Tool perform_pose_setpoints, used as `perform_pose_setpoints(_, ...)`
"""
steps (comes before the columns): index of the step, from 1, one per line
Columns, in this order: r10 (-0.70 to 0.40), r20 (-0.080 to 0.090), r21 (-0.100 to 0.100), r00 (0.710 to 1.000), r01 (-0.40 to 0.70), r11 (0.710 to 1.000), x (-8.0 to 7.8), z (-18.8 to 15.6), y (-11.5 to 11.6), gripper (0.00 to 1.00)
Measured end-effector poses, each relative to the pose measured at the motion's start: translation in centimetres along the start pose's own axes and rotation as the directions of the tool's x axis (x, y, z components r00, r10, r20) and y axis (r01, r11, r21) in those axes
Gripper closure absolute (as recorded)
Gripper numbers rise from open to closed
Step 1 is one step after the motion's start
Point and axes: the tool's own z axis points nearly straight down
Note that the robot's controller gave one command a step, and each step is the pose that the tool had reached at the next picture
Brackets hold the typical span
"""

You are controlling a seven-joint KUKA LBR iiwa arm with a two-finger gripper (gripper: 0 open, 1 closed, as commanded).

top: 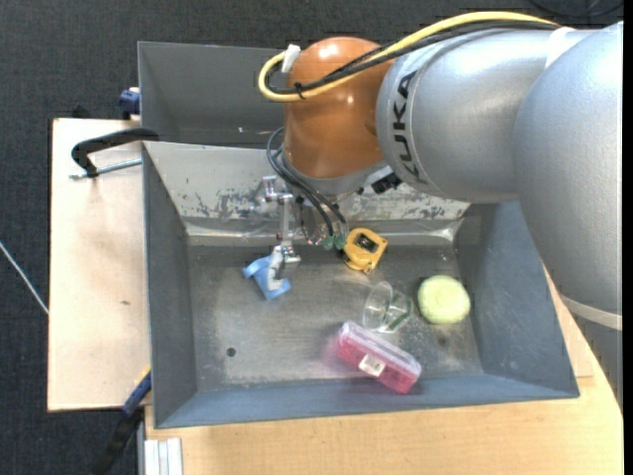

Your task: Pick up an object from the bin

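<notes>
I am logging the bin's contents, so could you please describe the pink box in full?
The pink box is a flat, oblong case with rounded corners, seemingly translucent plastic. A small white label sits on its top. It lies flat on the bin floor near the wall at the view's bottom, slanting down to the right. A clear plastic piece lies just above it; whether they touch cannot be told.
</notes>
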Motion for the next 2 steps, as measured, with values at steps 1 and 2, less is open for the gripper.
perform_pose_setpoints(1, -0.078, -0.007, 0.003, 0.997, 0.078, 0.997, 0.5, 1.4, -4.5, 0.0)
perform_pose_setpoints(2, 0.063, -0.004, 0.002, 0.998, -0.063, 0.998, 0.4, 8.7, -2.0, 0.0)
